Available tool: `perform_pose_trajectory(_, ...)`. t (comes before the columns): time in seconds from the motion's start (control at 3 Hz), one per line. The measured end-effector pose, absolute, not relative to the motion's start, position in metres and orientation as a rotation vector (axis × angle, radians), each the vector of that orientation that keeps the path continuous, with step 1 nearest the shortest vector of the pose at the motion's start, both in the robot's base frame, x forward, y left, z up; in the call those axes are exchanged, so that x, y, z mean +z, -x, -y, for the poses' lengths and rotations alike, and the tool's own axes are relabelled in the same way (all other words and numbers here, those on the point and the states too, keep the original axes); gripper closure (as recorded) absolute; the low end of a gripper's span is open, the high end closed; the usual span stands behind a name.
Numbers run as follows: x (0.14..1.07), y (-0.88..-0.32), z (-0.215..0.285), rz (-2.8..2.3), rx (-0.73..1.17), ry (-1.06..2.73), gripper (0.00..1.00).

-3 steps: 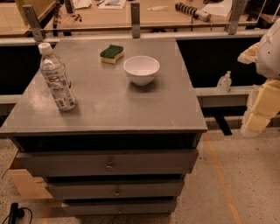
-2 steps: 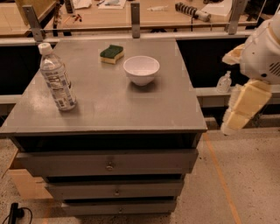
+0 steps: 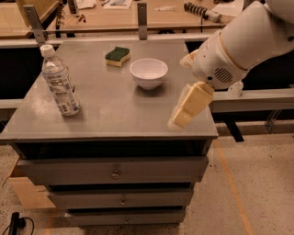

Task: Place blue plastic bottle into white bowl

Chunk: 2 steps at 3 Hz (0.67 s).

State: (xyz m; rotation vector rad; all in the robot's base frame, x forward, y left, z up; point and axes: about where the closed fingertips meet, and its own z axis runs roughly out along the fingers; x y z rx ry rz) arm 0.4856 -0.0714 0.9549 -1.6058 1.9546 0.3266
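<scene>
The blue plastic bottle [image 3: 59,82] stands upright at the left side of the grey cabinet top [image 3: 115,110]; it is clear, with a white cap and a printed label. The white bowl [image 3: 148,73] sits upright near the middle back of the top, empty. My gripper [image 3: 186,110] hangs over the right front part of the top, its cream fingers pointing down-left. It is well to the right of the bottle and in front-right of the bowl, touching neither. Nothing is in it.
A green-and-yellow sponge [image 3: 117,56] lies behind the bowl to the left. A small clear dispenser bottle [image 3: 235,88] stands on the ledge to the right, partly behind my arm. A wooden bench [image 3: 138,13] with clutter runs behind. The cabinet has drawers [image 3: 115,172] below.
My arm has swung in from the far right to above the right front part of the cabinet top. The bottle, bowl and sponge have not moved.
</scene>
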Motion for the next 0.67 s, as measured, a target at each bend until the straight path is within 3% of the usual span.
perform_pose_trajectory(0.33, 0.952, -0.4946, 0.0176, -1.908, 0.385, 1.589, 0.0)
perform_pose_trajectory(0.67, 0.954, -0.4961, 0.0147, -1.903, 0.383, 1.582, 0.0)
